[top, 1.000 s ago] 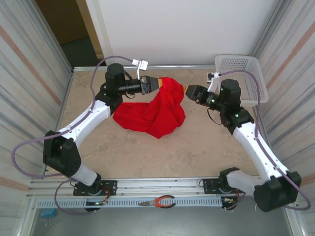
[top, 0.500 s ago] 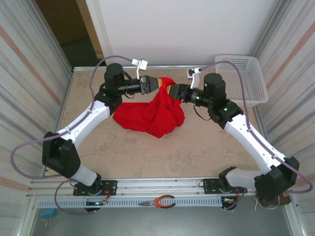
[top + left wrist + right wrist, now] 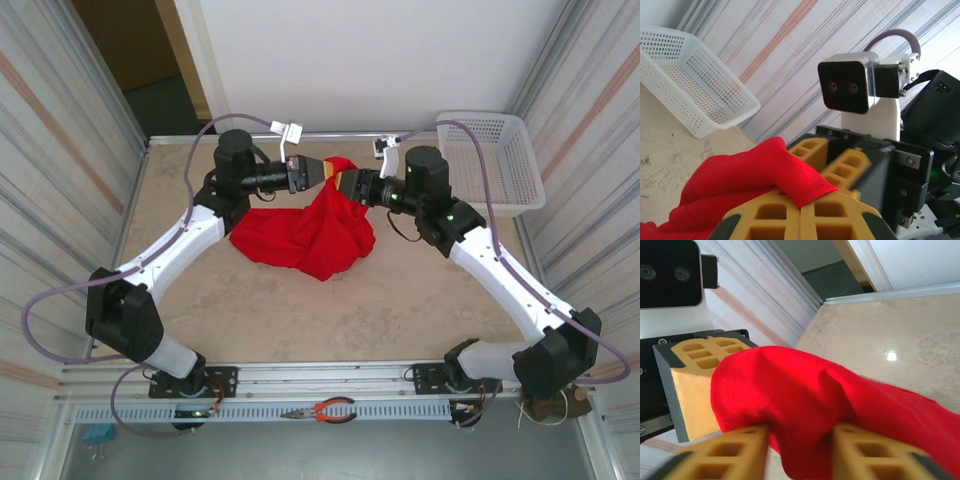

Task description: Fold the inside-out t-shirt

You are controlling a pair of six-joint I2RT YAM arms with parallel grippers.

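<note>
Moved: right gripper (image 3: 344,182) in from the basket (image 3: 500,165) side, now closing on t-shirt (image 3: 305,235) peak | left gripper (image 3: 326,172) pinching same peak | remaining cloth draped onto table (image 3: 400,300), rear centre

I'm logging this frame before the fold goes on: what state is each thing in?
t-shirt, crumpled in a heap, one bunch lifted and pinched from one side.
left gripper, shut on the t-shirt.
right gripper, closing on the t-shirt.
basket, upright, empty.
pliers, lying flat, untouched.
</note>
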